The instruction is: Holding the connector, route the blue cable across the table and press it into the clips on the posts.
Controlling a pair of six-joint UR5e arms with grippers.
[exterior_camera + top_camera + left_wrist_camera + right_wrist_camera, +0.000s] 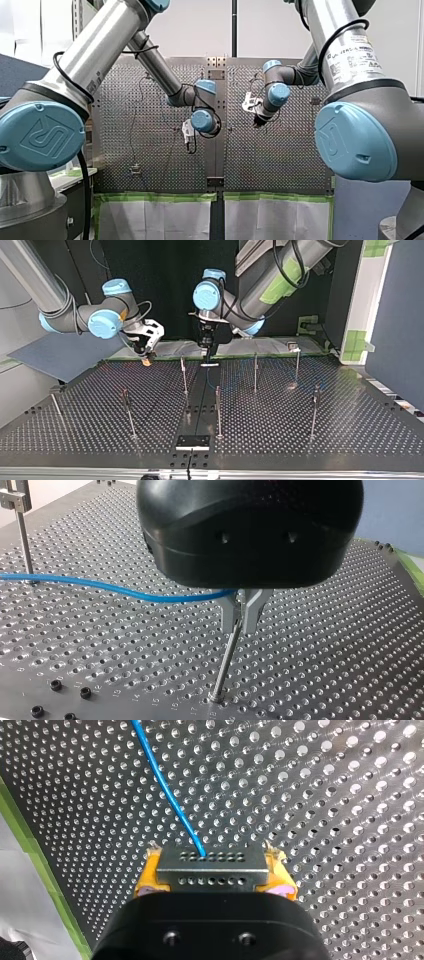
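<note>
Blue cable [100, 586]: lying low over the perforated counter [325, 655], passing the foot of a far post [22, 540], then rising into the left hand [241, 614]. Its other end is entering the connector [210, 866].
Right hand: [214, 870] yellow pads [149, 879] are clamping the grey connector block by its sides, above the counter near the green tape [37, 855]. Probably it is anchoring that end so the cable is paying out straight, not twisting.
Left hand: metal fingers are standing narrow, pinching the cable beside the near post [226, 666]. Gripping this close to the post is likely giving control for a downward press.
Clip: the one on the near post is hiding behind the fingers, so seating cannot be told.
Stage: looking like the press-in at this post. Other posts [218, 412] in the top view are showing no cable that can be made out.
Risk: cable between the two hands is looking fairly taut. Pressing off-centre could be bending the thin post or popping the cable sideways.
Next: a straight push down, with the right hand giving a little slack.
</note>
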